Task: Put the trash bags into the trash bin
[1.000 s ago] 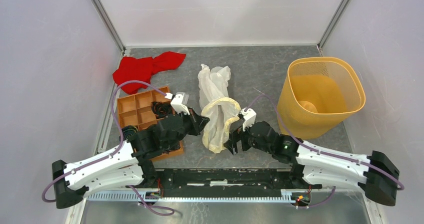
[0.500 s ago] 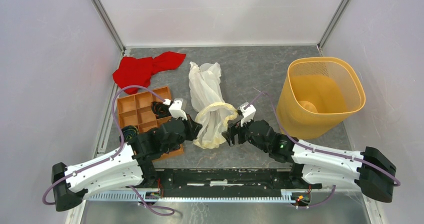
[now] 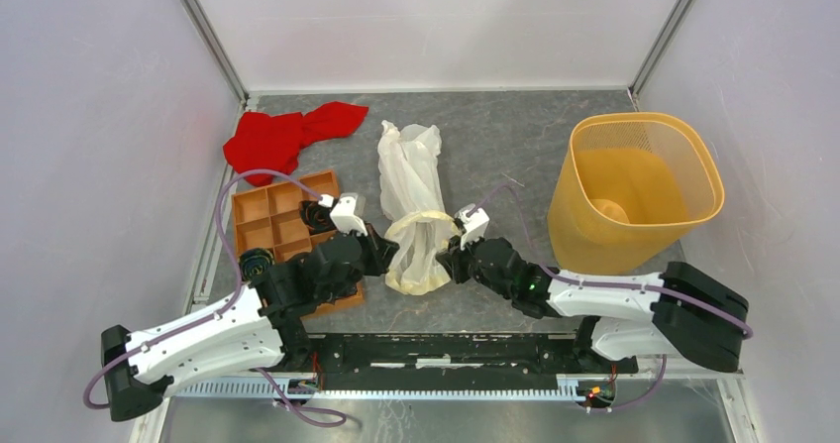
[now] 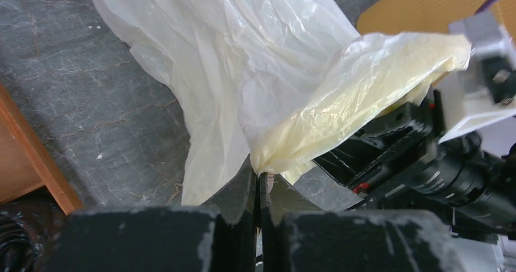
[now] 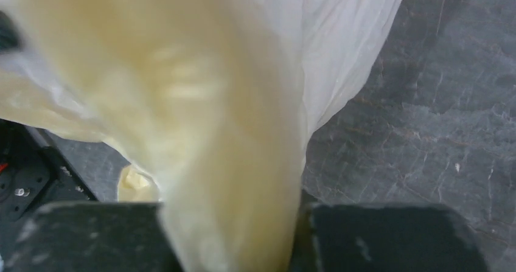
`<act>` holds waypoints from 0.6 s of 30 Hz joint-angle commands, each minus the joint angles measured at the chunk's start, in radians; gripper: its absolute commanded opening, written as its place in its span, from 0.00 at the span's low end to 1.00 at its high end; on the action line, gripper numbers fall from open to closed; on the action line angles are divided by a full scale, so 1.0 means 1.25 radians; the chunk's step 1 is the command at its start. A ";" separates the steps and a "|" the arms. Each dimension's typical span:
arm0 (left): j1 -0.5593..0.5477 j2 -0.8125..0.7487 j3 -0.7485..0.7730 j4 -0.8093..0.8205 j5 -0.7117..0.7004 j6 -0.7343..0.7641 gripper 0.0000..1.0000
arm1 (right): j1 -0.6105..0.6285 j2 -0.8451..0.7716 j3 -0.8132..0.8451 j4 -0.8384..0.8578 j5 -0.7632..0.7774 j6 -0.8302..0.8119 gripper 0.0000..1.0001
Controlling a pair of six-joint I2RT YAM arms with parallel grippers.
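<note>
The trash bag [image 3: 411, 170] lies crumpled mid-table, its yellowish mouth stretched between my two grippers. My left gripper [image 3: 388, 255] is shut on the mouth's left rim; in the left wrist view the fingertips [image 4: 260, 177] pinch a fold of the cream plastic [image 4: 261, 59]. My right gripper [image 3: 453, 258] grips the mouth's right rim. In the right wrist view the blurred bag [image 5: 231, 101] fills the gap between the fingers [image 5: 234, 241] and hides their tips. The orange-yellow mesh trash bin [image 3: 594, 235] stands upright at the right, apart from both grippers.
A red cloth [image 3: 287, 136] lies at the back left. A flat orange compartment tray [image 3: 272, 220] with black items sits under the left arm. White walls enclose the table on three sides.
The right gripper has moved left to the bag's mouth and closed on its right rim. The left gripper has pulled the bag slightly left and nearer, still holding it.
</note>
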 commanded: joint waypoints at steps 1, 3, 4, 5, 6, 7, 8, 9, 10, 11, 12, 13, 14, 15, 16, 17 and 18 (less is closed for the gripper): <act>0.068 0.025 -0.007 0.013 -0.031 -0.011 0.05 | 0.002 0.057 0.059 -0.046 0.077 -0.019 0.08; 0.205 0.086 0.017 -0.001 0.068 0.010 0.02 | -0.013 0.078 0.130 -0.153 0.165 -0.034 0.00; 0.289 0.129 0.041 -0.008 0.141 0.020 0.02 | -0.040 0.086 0.156 -0.196 0.178 -0.036 0.00; 0.359 0.175 0.084 -0.008 0.214 0.033 0.02 | -0.086 0.091 0.182 -0.219 0.160 -0.038 0.00; 0.444 0.250 0.133 -0.008 0.302 0.042 0.02 | -0.140 0.095 0.213 -0.239 0.121 -0.040 0.00; 0.478 0.291 0.196 -0.010 0.353 0.046 0.02 | -0.186 0.101 0.251 -0.266 0.089 -0.045 0.00; 0.514 0.351 0.279 -0.018 0.422 0.052 0.02 | -0.223 0.105 0.315 -0.299 0.071 -0.063 0.00; 0.535 0.412 0.392 -0.040 0.476 0.078 0.02 | -0.252 0.110 0.381 -0.343 0.070 -0.095 0.00; 0.537 0.477 0.510 -0.090 0.501 0.109 0.02 | -0.261 0.111 0.469 -0.383 0.084 -0.155 0.00; 0.536 0.510 0.639 -0.118 0.519 0.135 0.02 | -0.262 0.111 0.573 -0.424 0.106 -0.219 0.00; 0.536 0.528 0.751 -0.131 0.535 0.159 0.02 | -0.262 0.107 0.651 -0.457 0.111 -0.266 0.00; 0.532 0.531 0.846 -0.135 0.542 0.181 0.02 | -0.261 0.100 0.737 -0.484 0.102 -0.312 0.00; 0.519 0.522 0.924 -0.127 0.538 0.211 0.02 | -0.258 0.085 0.796 -0.494 0.082 -0.349 0.00; 0.500 0.499 0.970 -0.104 0.534 0.246 0.02 | -0.250 0.062 0.849 -0.499 0.059 -0.396 0.00; 0.478 0.465 0.985 -0.071 0.534 0.277 0.02 | -0.230 0.040 0.877 -0.494 0.044 -0.436 0.00; 0.456 0.415 0.960 -0.020 0.536 0.298 0.02 | -0.207 -0.002 0.879 -0.474 0.029 -0.482 0.00; 0.444 0.363 0.902 0.041 0.539 0.304 0.02 | -0.184 -0.040 0.851 -0.430 0.006 -0.521 0.00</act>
